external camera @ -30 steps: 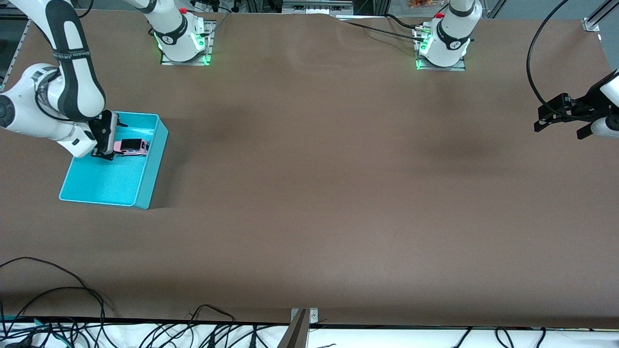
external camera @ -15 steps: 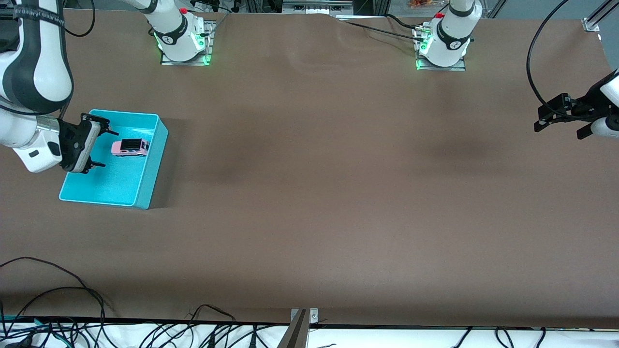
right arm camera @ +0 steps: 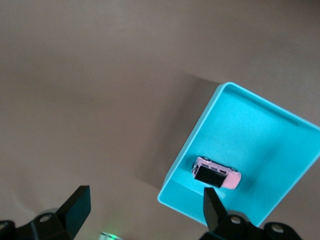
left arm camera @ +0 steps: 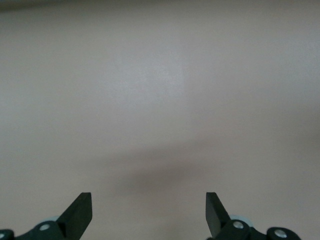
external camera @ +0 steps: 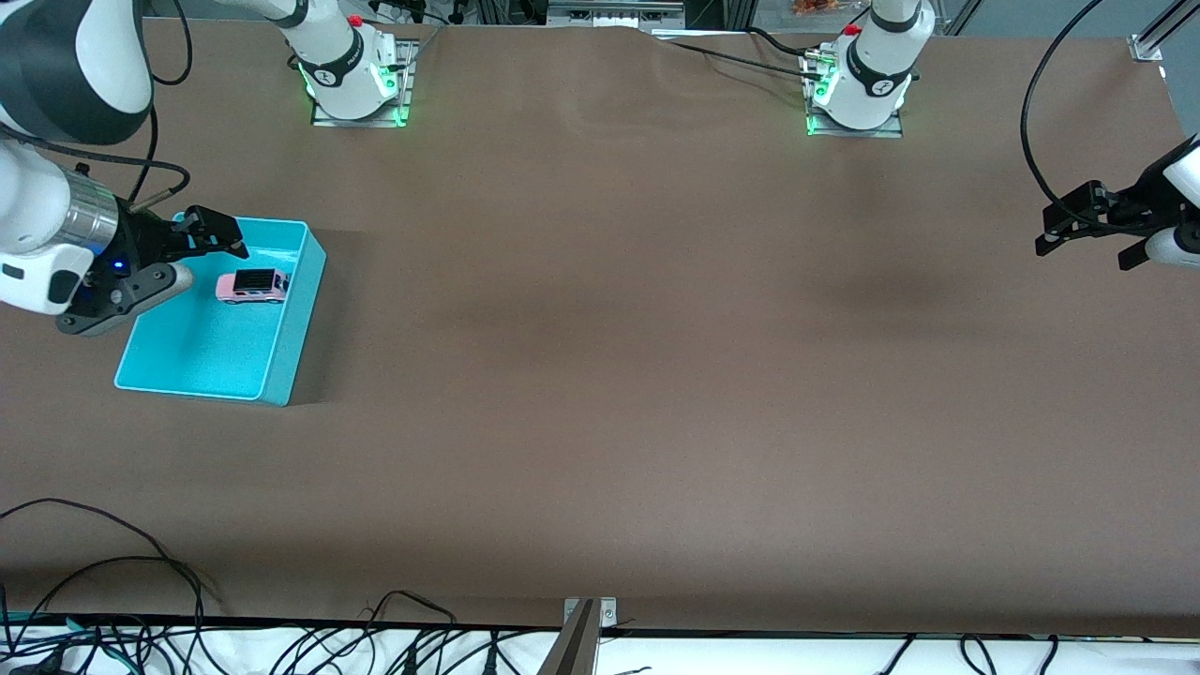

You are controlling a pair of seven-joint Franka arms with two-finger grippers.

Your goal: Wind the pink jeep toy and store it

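The pink jeep toy (external camera: 251, 285) sits inside the turquoise bin (external camera: 272, 370), on the bin's floor in the part farther from the front camera and close to the wall that faces the middle of the surface (external camera: 656, 375). It rests on its wheels with the black roof up, touching no tool, which suggests the storing step is done and nothing is left to carry.

The right tool (external camera: 192, 253) hangs over the bin's rim at the right arm's end of the surface, its fingers spread wide and pinching nothing. In the right wrist view the jeep (right arm camera: 216, 175) and the bin (right arm camera: 280, 145) lie well clear below the spread fingers (right arm camera: 75, 207), so the tool is high enough not to knock either.

The left tool (external camera: 1087, 234) waits over the bare surface at the left arm's end, fingers spread and empty, out of the way of the work at the bin.
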